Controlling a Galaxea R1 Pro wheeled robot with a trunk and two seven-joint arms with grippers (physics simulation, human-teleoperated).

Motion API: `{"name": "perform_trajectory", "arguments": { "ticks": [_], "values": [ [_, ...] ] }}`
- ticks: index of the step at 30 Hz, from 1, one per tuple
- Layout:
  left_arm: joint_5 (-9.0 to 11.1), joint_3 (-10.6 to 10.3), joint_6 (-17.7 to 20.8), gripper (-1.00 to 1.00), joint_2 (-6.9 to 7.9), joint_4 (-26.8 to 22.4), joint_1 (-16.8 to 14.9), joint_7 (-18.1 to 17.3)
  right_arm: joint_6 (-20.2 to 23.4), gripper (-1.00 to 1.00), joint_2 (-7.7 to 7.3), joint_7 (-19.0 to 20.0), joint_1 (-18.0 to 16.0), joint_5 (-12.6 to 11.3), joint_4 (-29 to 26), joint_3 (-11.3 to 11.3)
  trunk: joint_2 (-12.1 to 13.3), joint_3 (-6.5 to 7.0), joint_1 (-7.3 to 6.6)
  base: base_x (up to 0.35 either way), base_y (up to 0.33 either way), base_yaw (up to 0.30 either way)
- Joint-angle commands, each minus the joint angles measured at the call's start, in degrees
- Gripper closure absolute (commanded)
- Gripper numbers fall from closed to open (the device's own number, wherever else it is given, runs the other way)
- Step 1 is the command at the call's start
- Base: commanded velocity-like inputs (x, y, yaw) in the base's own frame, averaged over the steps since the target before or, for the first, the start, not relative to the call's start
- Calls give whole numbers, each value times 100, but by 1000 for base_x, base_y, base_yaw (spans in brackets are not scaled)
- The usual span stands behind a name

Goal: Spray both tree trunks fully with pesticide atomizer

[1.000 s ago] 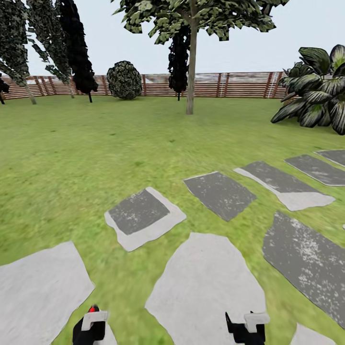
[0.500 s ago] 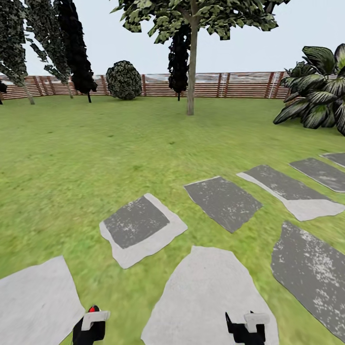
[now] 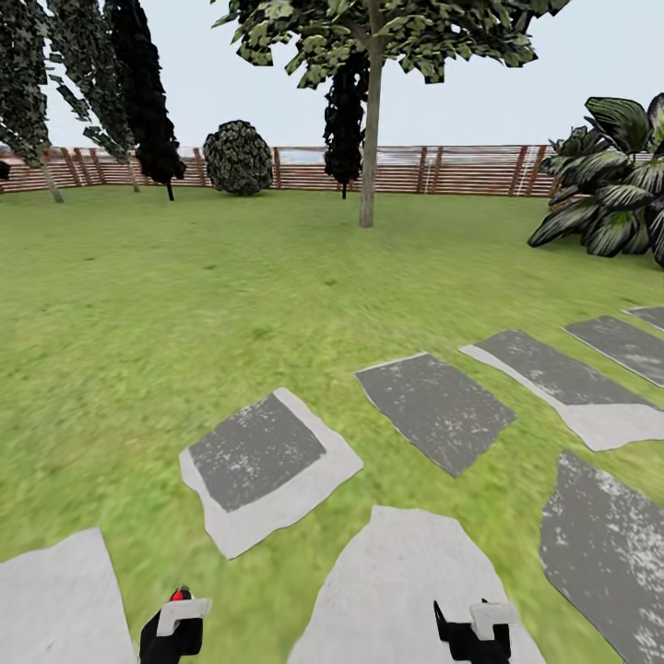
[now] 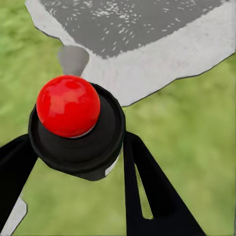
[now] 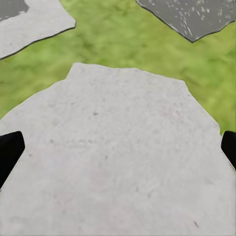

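The black atomizer with its red round cap point(image 4: 69, 105) sits clamped between the left gripper point(image 4: 78, 162) fingers — right gripper point(image 5: 118, 147) spread apart, holding nothing, above a pale stone slab point(image 5: 113, 157).

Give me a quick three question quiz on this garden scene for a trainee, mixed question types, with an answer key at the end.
1. True or false: the left claw grips a black-collared object with a red ball top.
2. What lies beneath the right claw? A) bare grass B) a pale stone slab C) the fence
3. Fill in: the grey-trunked tree stands in front of the wooden ____.

Key:
1. True. The black fingers sit on either side of it.
2. B. The pale slab lies under it, with grass beyond.
3. fence.
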Motion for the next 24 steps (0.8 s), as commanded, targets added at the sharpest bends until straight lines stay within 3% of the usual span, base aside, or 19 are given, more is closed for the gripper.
{"name": "perform_trajectory", "arguments": {
  "ticks": [1,24],
  "values": [
    [-2,0,0,100,0,-1,0,0,0,-100,0,0,0,0,-2,0,0,0,0,339,0,0],
    [-4,0,-3,100,0,-1,0,0,0,-100,0,0,0,0,-2,0,0,0,0,339,0,0]
  ]
}}
